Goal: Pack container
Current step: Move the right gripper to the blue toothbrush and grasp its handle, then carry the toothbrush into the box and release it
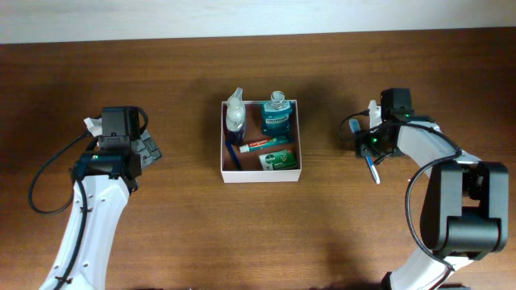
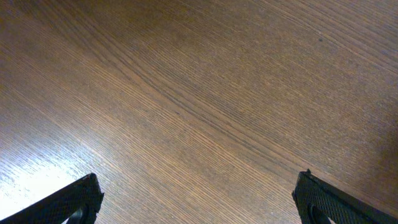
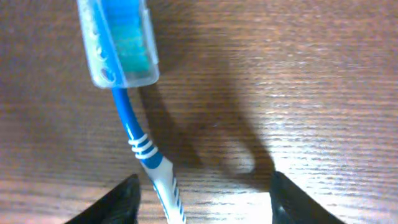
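Observation:
The container [image 1: 258, 176], a square white-walled box with a reddish-brown inside, sits at the table's centre. In it are a clear spray bottle [image 1: 235, 117], a teal mouthwash bottle [image 1: 276, 118], a toothpaste tube [image 1: 266, 145], a green packet [image 1: 279, 161] and a blue toothbrush [image 1: 233, 155]. Another blue-and-white toothbrush [image 1: 372, 171] lies on the table to the right. In the right wrist view its handle [image 3: 148, 158] has a clear cap over the head [image 3: 118, 43]. My right gripper [image 3: 202, 199] is open around the handle, which lies nearer the left finger. My left gripper [image 2: 199, 199] is open and empty over bare wood at the far left [image 1: 149, 149].
The brown wooden table [image 1: 185, 234] stretches all round the container. A pale strip [image 1: 242, 16] runs along its far edge. Black cables hang from both arms.

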Robot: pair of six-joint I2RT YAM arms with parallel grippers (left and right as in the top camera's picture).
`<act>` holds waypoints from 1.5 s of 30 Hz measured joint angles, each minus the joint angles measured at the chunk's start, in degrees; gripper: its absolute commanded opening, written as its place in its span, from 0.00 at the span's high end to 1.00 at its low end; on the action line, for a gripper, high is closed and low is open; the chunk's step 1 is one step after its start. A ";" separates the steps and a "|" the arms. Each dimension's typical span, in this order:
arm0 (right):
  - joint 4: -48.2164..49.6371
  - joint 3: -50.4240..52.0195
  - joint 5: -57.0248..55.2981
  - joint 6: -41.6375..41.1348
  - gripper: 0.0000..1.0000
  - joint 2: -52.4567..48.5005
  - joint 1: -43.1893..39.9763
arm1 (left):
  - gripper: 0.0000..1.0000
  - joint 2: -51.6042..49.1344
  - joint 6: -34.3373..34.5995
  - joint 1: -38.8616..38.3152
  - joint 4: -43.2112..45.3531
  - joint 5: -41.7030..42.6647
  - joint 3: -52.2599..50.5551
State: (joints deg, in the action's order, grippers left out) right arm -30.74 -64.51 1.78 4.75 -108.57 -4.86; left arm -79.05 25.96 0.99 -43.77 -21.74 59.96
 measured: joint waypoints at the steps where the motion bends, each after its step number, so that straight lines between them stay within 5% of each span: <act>1: -0.07 0.00 -0.04 -0.31 0.66 0.00 -0.04 | 0.01 0.00 0.00 0.00 0.00 0.00 0.00; 2: -0.07 0.00 0.13 -0.07 0.73 0.00 -0.07 | 0.00 0.00 0.00 0.00 0.00 0.00 0.00; 8: -0.22 -0.04 1.05 -0.07 0.77 -0.02 -0.09 | 0.01 0.00 0.00 0.00 0.00 0.00 0.00; 13: -0.39 -0.09 1.33 -0.07 0.96 -0.02 -0.09 | 0.01 0.00 0.00 0.00 0.00 0.00 0.00; 30: -0.87 -0.22 4.72 -0.22 0.96 -0.02 -0.09 | 0.01 0.00 0.00 0.00 0.00 0.00 0.00; 38: -9.88 -2.38 10.21 -0.24 0.96 0.57 -0.09 | 0.01 0.00 0.00 0.00 0.00 0.00 0.00; 45: -13.70 -4.31 11.58 -0.26 0.96 13.97 1.68 | 0.00 0.00 0.00 0.00 0.02 0.00 0.00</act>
State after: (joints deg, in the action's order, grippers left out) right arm -44.45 -68.82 13.37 4.49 -94.61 -3.18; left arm -79.05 25.96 0.99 -43.75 -21.74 59.96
